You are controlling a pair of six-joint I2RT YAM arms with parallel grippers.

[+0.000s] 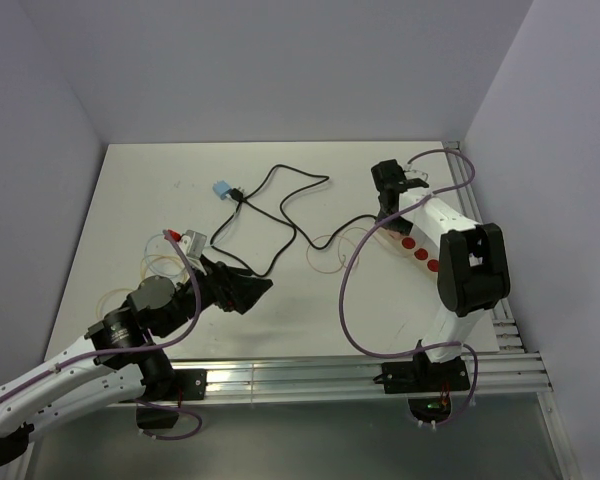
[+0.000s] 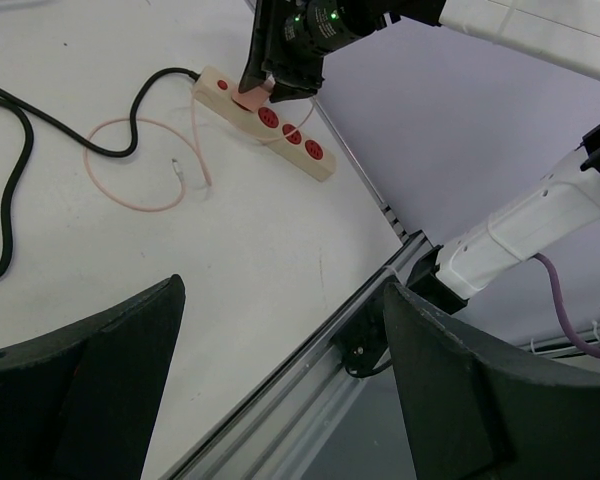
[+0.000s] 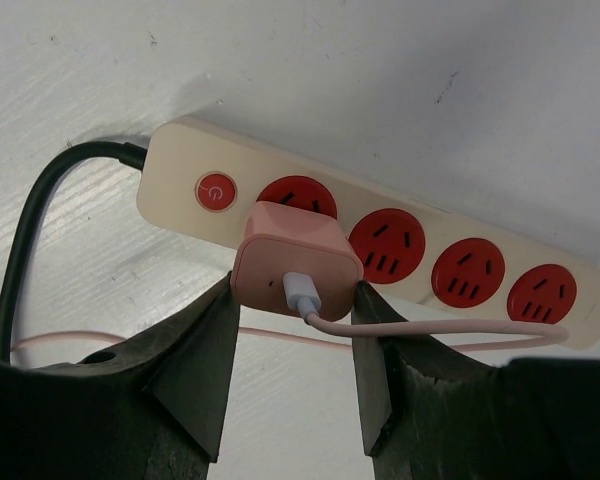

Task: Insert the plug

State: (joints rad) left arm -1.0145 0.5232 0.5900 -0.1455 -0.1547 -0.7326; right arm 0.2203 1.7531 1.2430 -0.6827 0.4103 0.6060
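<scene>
White table [image 1: 180,190] under pale walls carries a beige power strip [image 3: 467,272]. The right gripper [image 3: 296,300] is clamped on the pink plug [image 3: 295,258], which sits over the strip's socket nearest its switch [image 3: 215,192]. The left gripper [image 2: 285,300] hangs well apart from the strip, fingers spread and holding nothing.

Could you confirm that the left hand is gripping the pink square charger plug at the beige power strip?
Not quite: the right hand grips the pink square charger plug at the beige power strip, as the right wrist view shows.
</scene>
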